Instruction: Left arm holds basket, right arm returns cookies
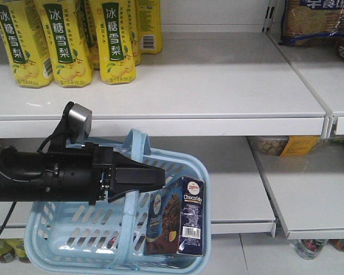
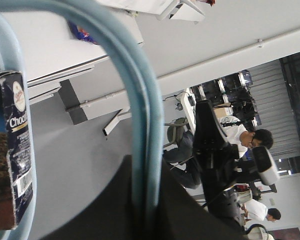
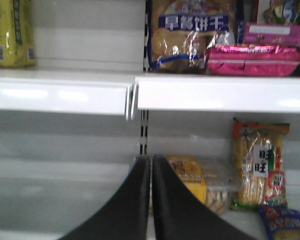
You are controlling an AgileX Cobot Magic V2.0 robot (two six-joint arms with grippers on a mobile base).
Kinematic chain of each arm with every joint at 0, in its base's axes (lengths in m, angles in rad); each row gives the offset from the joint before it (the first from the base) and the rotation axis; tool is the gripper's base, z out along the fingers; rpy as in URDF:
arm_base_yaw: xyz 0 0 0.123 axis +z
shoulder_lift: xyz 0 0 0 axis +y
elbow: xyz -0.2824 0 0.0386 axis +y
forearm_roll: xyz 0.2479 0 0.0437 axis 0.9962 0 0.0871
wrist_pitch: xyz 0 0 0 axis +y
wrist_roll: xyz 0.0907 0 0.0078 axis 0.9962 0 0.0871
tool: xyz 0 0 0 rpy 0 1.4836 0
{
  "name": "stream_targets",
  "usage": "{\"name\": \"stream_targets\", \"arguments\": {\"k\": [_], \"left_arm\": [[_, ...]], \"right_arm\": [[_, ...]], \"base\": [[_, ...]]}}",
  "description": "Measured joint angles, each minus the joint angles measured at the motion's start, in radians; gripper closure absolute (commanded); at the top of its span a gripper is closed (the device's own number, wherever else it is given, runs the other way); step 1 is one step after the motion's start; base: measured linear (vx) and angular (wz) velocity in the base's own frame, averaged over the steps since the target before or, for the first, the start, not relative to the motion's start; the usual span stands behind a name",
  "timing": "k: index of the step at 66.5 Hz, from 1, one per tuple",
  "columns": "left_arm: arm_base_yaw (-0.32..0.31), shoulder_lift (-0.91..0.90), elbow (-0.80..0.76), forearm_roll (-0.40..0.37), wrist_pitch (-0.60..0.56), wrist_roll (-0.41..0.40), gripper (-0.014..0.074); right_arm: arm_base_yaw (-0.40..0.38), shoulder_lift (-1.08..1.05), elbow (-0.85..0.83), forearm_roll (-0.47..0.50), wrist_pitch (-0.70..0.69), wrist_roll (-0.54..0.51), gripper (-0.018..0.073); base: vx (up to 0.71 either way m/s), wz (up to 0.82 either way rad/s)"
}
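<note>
In the front view the left arm [image 1: 40, 175] reaches in from the left edge, the left fingers [image 1: 152, 176] closed on the strap handle [image 1: 131, 209] of the light blue basket [image 1: 51, 229] at lower centre. The Chocofello cookies carton [image 1: 183, 223] stands upright in the basket's right end, below yellow drink cartons [image 1: 66, 40] at upper left. In the left wrist view the handle [image 2: 142, 110] arches down between the dark left fingers [image 2: 190, 217] at the bottom, and the carton [image 2: 12, 150] sits at the left edge. In the right wrist view the right fingers [image 3: 140, 200] rise from bottom centre pressed together with nothing between them, facing a biscuit bag [image 3: 190, 30] and pink packs [image 3: 255, 52] at upper right.
</note>
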Motion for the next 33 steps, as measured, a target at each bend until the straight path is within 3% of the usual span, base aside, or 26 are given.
{"name": "stream_targets", "arguments": {"k": [16, 33], "left_arm": [[0.0, 0.0, 0.0, 0.0, 0.0, 0.0, 0.0603], [0.0, 0.0, 0.0, 0.0, 0.0, 0.0, 0.0603]], "right_arm": [[0.0, 0.235, -0.23, 0.012, 0.074, 0.005, 0.0567], [0.0, 0.378, -0.267, 0.104, 0.089, 0.01, 0.0566]], "base": [[0.0, 0.0], [0.0, 0.0]]}}
